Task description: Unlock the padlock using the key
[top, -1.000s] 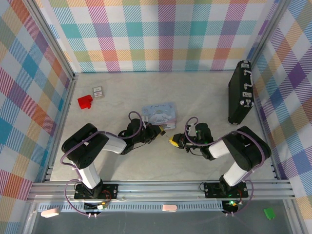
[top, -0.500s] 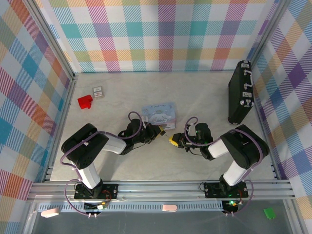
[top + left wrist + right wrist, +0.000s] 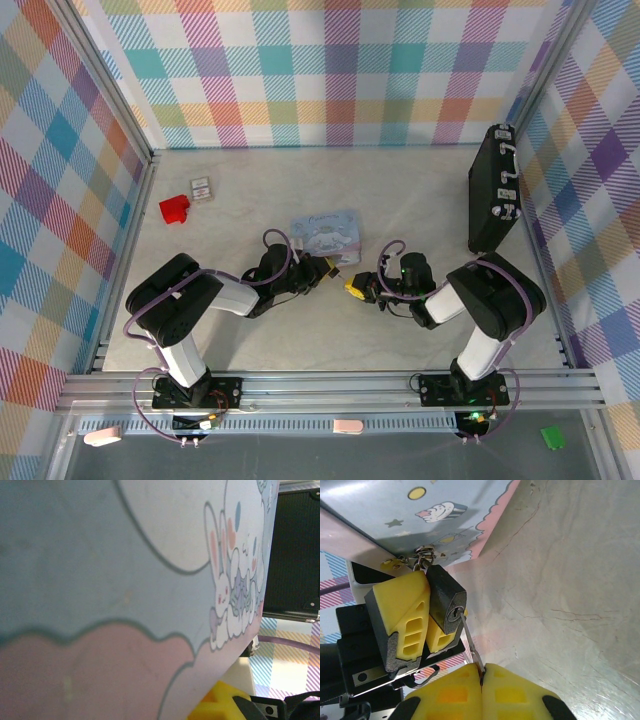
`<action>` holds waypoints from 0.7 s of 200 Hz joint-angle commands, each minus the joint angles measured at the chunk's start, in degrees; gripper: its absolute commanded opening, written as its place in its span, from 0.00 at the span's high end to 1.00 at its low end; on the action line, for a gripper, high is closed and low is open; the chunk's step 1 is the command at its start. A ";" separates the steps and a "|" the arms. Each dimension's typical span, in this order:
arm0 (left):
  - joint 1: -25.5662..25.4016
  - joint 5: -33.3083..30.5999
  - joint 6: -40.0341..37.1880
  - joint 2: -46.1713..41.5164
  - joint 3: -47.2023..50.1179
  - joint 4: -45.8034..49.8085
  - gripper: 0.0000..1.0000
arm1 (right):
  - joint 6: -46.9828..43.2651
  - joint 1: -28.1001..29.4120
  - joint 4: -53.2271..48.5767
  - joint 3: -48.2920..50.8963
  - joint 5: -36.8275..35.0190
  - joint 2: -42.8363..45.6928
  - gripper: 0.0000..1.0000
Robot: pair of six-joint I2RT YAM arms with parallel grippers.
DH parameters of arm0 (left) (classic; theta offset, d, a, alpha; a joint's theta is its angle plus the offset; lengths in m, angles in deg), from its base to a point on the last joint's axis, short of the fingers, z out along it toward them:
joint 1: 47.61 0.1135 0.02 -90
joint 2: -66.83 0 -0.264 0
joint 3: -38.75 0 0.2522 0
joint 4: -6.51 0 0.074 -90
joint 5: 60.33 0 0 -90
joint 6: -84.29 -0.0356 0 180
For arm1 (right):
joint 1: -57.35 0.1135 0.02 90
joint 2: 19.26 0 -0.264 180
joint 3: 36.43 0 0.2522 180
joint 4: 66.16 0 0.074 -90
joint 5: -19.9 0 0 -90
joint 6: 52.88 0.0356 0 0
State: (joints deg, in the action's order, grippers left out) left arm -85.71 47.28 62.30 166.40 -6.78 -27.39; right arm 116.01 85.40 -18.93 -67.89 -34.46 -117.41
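Yellow-fingered right gripper [image 3: 482, 677] pinching silvery key [image 3: 469, 640] tight, key tip meeting keyhole of black padlock [image 3: 444, 602]. Left gripper [image 3: 328, 266] clamping padlock body. Padlock hanging at near edge of pale blue tin [image 3: 395, 510], mid-bench [image 3: 570, 580].

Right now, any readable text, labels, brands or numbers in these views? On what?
None reads as words or numbers.
pale blue tin: cartoon bunny, clouds, cupcake and stars, no lettering seen.
black case: white labels along its edge, too small to read.
small grey-white card: print too small to read.
padlock: no legible marking around the keyhole.
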 commanded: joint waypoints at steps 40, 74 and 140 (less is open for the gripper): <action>1.04 0.60 3.45 -0.06 1.55 2.03 1.00 | 0.23 -0.37 3.03 -1.38 1.27 -1.53 1.00; 1.06 0.58 3.52 0.01 1.62 2.01 1.00 | 0.96 -0.36 4.15 -1.47 1.53 -2.06 1.00; 1.06 0.59 3.77 -0.24 1.62 1.97 1.00 | 1.52 -0.37 5.34 -1.53 1.72 -2.57 1.00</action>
State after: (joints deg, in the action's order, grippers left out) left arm -85.71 47.23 62.58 166.40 -6.63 -27.80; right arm 116.89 85.40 -16.73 -68.54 -33.79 -118.99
